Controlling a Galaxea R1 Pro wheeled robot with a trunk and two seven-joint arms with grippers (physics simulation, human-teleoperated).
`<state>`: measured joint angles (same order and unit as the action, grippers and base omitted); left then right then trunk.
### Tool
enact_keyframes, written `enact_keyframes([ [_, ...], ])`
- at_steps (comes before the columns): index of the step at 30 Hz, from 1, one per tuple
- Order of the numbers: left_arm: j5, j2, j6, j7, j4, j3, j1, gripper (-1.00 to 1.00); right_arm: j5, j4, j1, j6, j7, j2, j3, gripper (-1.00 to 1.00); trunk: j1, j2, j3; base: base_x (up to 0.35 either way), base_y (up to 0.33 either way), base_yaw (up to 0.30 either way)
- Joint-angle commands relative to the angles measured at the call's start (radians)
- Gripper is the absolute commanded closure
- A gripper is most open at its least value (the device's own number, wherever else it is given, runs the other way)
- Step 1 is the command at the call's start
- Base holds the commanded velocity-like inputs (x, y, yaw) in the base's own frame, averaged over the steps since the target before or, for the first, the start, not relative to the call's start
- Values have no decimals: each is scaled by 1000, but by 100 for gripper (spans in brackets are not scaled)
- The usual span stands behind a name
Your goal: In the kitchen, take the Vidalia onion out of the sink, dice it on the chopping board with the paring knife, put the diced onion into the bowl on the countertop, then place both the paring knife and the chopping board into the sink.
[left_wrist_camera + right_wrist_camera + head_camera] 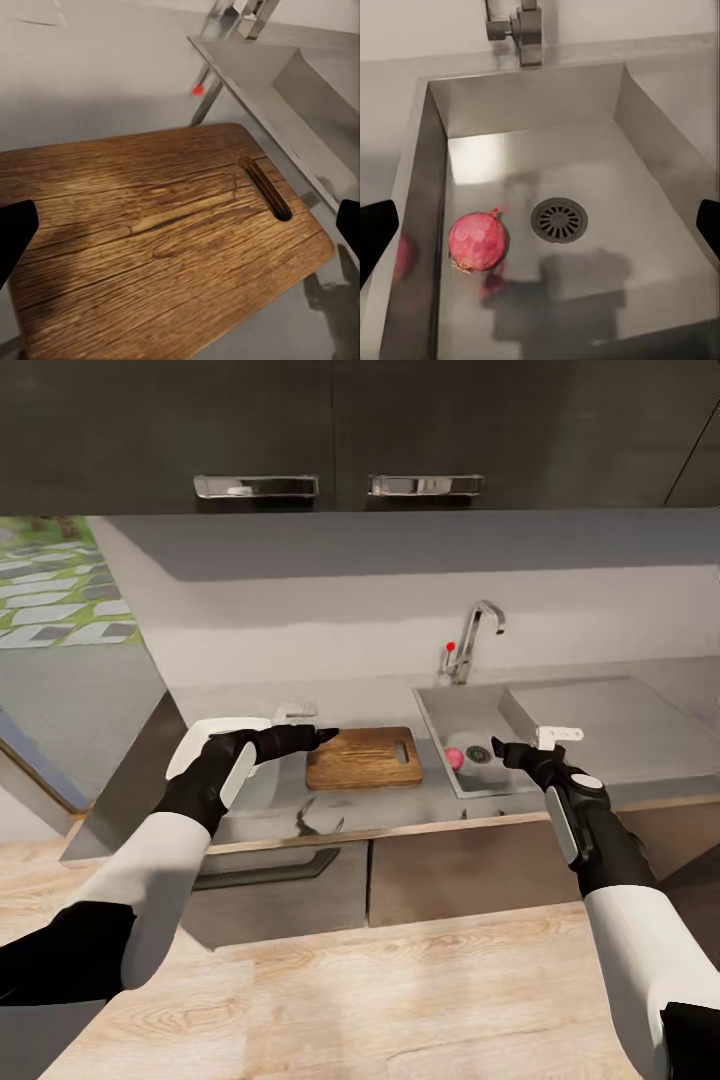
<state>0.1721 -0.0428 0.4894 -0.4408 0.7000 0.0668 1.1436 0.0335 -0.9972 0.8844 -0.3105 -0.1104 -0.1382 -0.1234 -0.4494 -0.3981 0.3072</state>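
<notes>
The pinkish-red Vidalia onion [477,241] lies on the floor of the grey steel sink [437,718], left of the round drain [559,220]. My right gripper [503,748] hangs open over the basin's front part, above the onion, with nothing between its fingertips [376,236]. The brown chopping board [365,757] lies flat on the countertop [380,812] just left of the sink, bare, its slot hole [264,188] toward the sink. My left gripper [325,735] hovers open at the board's left end. The white bowl [190,745] sits left of the board, mostly behind my left arm. The paring knife is out of view.
The chrome tap [476,632] with a red knob [450,646] stands behind the sink, and the flat drainer [610,720] lies to its right. Dark wall cabinets with chrome handles [255,486] hang overhead. The small pale thing near the board is part of my left gripper.
</notes>
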Motion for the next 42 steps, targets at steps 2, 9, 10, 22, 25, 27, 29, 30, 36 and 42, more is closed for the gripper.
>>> enact_keyframes([
  [2,10,0,9,2,0,1,1,-100,3,-1,1,-6,-5,0,-3,-100,-1,-2,2,0,-1,-29],
  [9,10,0,9,2,1,2,1,-100,5,-1,1,-7,-7,0,-4,-100,-1,-2,2,0,-73,-7],
  [10,10,0,9,2,1,2,1,-100,6,-1,0,-7,-7,1,-3,-100,-1,-2,2,0,-249,-1],
  [22,10,0,9,2,1,2,1,-100,9,-1,1,-9,-8,5,-2,-100,-1,-2,2,0,-296,-86],
  [25,10,0,9,2,0,2,1,-100,9,-1,0,-9,-8,6,-2,-100,-1,-2,2,0,-307,-266],
  [27,10,0,9,2,0,2,1,-100,9,-1,0,-10,-8,6,-1,-100,-1,-2,2,0,-307,-274],
  [29,10,0,9,2,-1,2,1,-100,9,-1,0,-10,-7,7,-1,-100,-1,-2,2,0,-307,-278],
  [30,10,0,9,2,-1,1,1,-100,9,-1,0,-10,-7,7,-1,-100,-1,-2,2,0,-307,-279],
  [36,10,0,9,2,-3,1,1,-100,9,-1,0,-10,-7,7,-1,-100,-1,-2,2,0,-308,-258],
  [42,10,0,9,2,-5,1,1,-100,9,-1,0,-10,-7,7,-1,-100,-1,-2,2,62,-308,-213],
])
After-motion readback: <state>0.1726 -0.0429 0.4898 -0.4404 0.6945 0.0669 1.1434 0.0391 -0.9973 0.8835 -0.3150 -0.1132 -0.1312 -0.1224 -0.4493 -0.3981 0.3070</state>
